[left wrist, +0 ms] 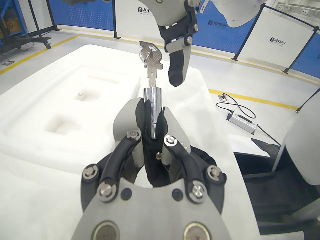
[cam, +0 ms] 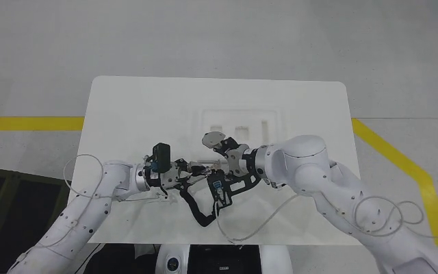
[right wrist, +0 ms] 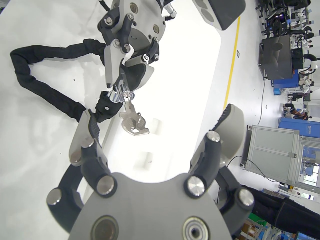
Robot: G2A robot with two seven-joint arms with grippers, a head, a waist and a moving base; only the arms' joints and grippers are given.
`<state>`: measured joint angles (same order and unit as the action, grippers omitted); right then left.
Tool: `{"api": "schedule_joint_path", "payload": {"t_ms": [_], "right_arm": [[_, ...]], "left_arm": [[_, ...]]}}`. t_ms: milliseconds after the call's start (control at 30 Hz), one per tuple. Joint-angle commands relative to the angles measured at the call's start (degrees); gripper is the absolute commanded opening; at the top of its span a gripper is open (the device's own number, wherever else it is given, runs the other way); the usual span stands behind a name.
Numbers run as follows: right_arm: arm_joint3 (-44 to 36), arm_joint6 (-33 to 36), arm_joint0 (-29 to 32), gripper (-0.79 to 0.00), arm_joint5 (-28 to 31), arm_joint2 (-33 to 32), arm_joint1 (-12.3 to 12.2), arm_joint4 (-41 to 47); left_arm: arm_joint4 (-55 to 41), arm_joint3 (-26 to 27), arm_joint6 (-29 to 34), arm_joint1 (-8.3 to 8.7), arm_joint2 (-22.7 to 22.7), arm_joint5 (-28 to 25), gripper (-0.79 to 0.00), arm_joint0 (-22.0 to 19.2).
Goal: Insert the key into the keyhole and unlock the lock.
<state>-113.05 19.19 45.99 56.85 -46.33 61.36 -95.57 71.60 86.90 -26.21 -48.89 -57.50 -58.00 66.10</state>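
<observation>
Looking down at my white table [cam: 123, 103], I go from left to right. My left gripper [left wrist: 152, 108] is held above the table about midway from front to back. Its two fingers are closed around the chrome lock cylinder [left wrist: 153, 96] of a cable lock, with the cylinder sticking out past the fingertips. The lock's black fabric-covered cable [right wrist: 37, 83] hangs from the cylinder in a loop above the table toward the front edge.

Just to the right, a silver key [left wrist: 151, 73] has its blade in the keyhole at the free end of the cylinder. Part of the blade still shows outside, and I think it is not fully seated, though the angle makes that hard to judge. A second key [right wrist: 140, 126] hangs beside the first; they appear to be joined at their heads.

Further right is my right gripper [right wrist: 160, 121], facing the left one. Its fingers are spread wide and grip nothing. One padded finger [left wrist: 178, 68] is just beside the key's head without touching it.

Behind both grippers, a white foam tray [cam: 274, 120] with shallow recesses sits on the far side of the table.
</observation>
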Motion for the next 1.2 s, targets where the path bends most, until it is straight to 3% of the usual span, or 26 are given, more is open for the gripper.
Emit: {"api": "schedule_joint_path", "payload": {"t_ms": [0, 33, 167, 367, 533, 800, 1167], "right_arm": [[-0.18, -0.54, 0.53, -0.265, 0.01, -0.21, -0.14, -0.89], [-0.31, -0.84, 0.77, -0.403, 0.07, -0.25, -0.20, -1.33], [-0.80, -1.92, 1.31, -0.554, 0.82, -0.08, -0.34, -2.95], [-0.47, -3.15, 0.93, -0.643, 1.12, 0.33, -0.20, -4.13], [-0.06, -3.55, 0.22, -0.773, 1.15, 0.65, 0.00, -3.70], [1.64, -1.39, -1.26, -0.785, 1.15, 1.75, 0.14, 2.30], [4.32, 5.96, -1.64, -0.785, -0.18, 1.29, 0.66, 18.23]], "left_arm": [[-0.50, -0.26, -0.08, 0.39, 0.53, 0.00, -0.785, -0.39], [-0.68, -0.37, -0.13, 0.56, 0.71, 0.00, -0.785, -0.58], [-1.33, -0.68, -0.32, 1.10, 1.34, 0.00, -0.785, -1.01], [-1.72, -0.76, -0.91, 1.67, 2.20, 0.00, -0.785, -1.40], [-0.81, -0.47, -2.01, 1.97, 1.91, 0.00, -0.785, -1.53], [7.02, 2.53, -4.70, 2.00, -0.01, 7.10, -0.785, 0.61], [16.29, 7.30, -9.78, 2.57, -3.37, 17.70, -0.785, 5.90]]}}
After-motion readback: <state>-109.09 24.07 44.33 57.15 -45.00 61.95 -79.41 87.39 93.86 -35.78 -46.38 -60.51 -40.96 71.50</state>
